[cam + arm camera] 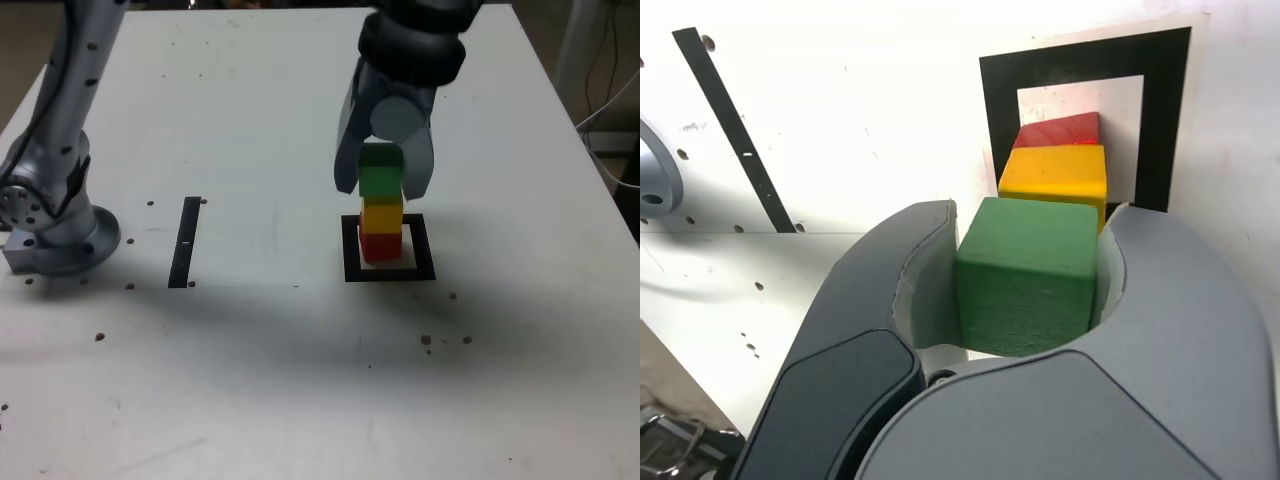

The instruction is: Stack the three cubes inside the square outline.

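Observation:
The red cube [379,247] stands inside the black square outline [352,250] on the white table, and the yellow cube [381,216] sits on top of it. The green cube [380,171] is on top of the yellow one, and my gripper [383,180] is shut on it, one grey jaw on each side. In the wrist view the green cube [1028,272] fills the gap between the jaws, with the yellow cube [1055,172] and a sliver of the red cube [1060,130] beyond it inside the square outline [1085,60]. The gripper [1032,290] hides the green cube's gripped sides.
A narrow black strip [185,242] lies on the table at the exterior view's left, near the arm's round grey base [60,235]. Small dark holes dot the white tabletop [300,380]. Cables hang past the table's edge at the exterior view's right.

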Available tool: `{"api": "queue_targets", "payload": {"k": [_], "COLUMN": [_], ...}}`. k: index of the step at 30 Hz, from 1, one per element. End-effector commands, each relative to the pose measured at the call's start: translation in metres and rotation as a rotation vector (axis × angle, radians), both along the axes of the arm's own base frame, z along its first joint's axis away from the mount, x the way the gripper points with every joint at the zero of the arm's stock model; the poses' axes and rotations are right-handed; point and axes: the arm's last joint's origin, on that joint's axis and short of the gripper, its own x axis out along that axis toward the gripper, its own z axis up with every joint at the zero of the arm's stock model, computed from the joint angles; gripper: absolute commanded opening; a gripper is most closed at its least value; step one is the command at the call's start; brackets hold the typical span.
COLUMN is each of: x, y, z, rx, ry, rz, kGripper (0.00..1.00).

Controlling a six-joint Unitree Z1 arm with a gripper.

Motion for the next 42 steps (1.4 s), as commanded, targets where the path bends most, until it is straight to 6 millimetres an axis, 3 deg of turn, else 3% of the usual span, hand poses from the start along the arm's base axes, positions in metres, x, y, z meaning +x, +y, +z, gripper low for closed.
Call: {"api": "queue_targets", "payload": {"k": [1, 8, 13, 16, 42], "x": [0.002, 0.002, 0.0, -0.002, -0.011], "y": [0.001, 0.001, 0.001, 0.001, -0.003], "z": [-0.003, -0.007, -0.005, -0.004, 0.009], "rx": [0.007, 0.013, 0.012, 0.011, -0.039], "ry": [0.016, 0.029, 0.028, 0.029, 0.001], "rz": [-0.002, -0.006, -0.008, -0.009, -0.011], "kGripper": [0.32, 0.54, 0.88, 0.99, 1.0]}}
